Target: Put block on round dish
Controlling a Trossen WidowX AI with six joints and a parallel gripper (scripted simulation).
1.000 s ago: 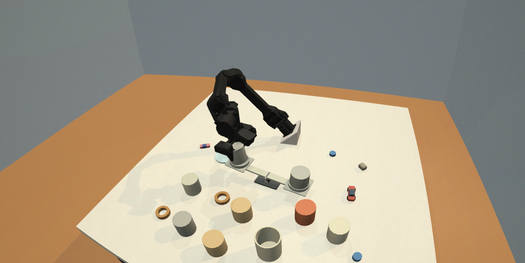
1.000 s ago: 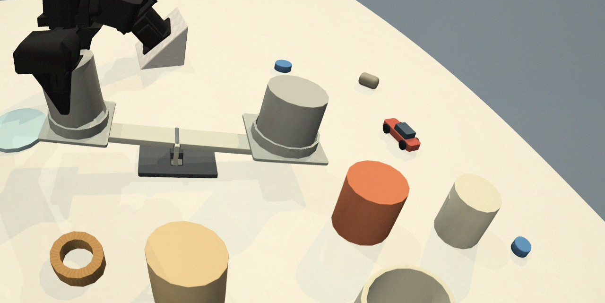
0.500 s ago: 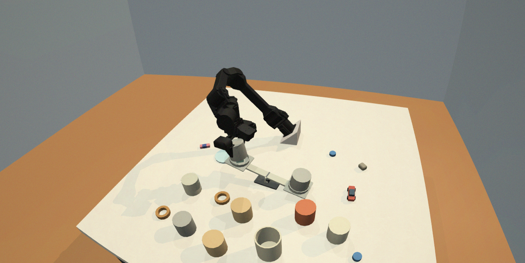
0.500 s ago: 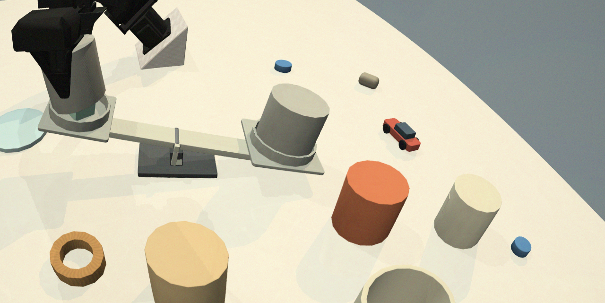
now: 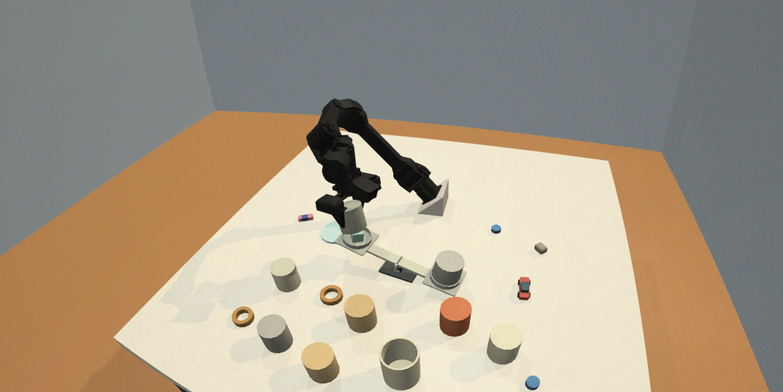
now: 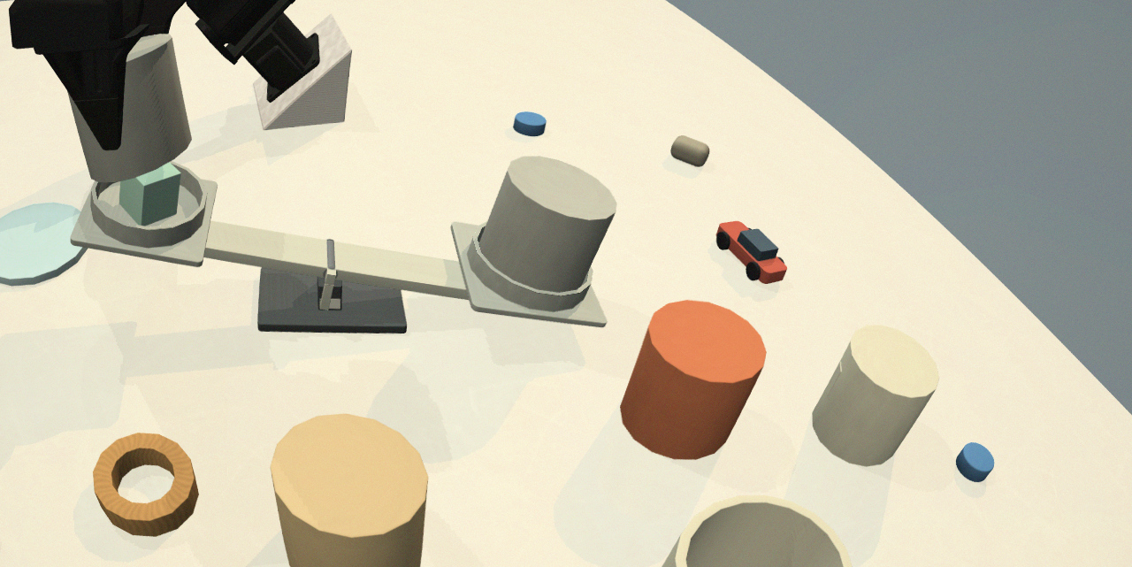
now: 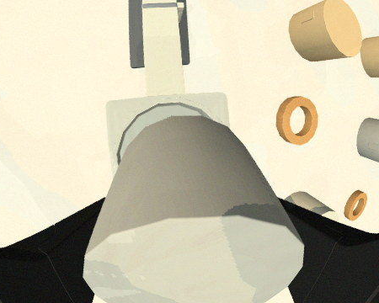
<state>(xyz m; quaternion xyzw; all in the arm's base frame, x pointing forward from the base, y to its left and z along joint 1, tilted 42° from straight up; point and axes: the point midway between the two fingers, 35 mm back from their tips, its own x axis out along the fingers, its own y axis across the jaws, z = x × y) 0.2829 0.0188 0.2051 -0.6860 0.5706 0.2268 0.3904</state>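
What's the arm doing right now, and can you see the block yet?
Gripper shut on lifted cup, raised just above its pan. Green block exposed in the ring. Other cup seated. Dish beside the pan, nothing on it.

A matt, smooth finish is shown by the grey cups (image 6: pixel 546 226), the green block (image 6: pixel 152 194) and the cream worktop (image 6: pixel 791 88); the pale blue dish (image 6: pixel 31 242) looks glassy, the rings (image 6: pixel 144 483) wood-like.
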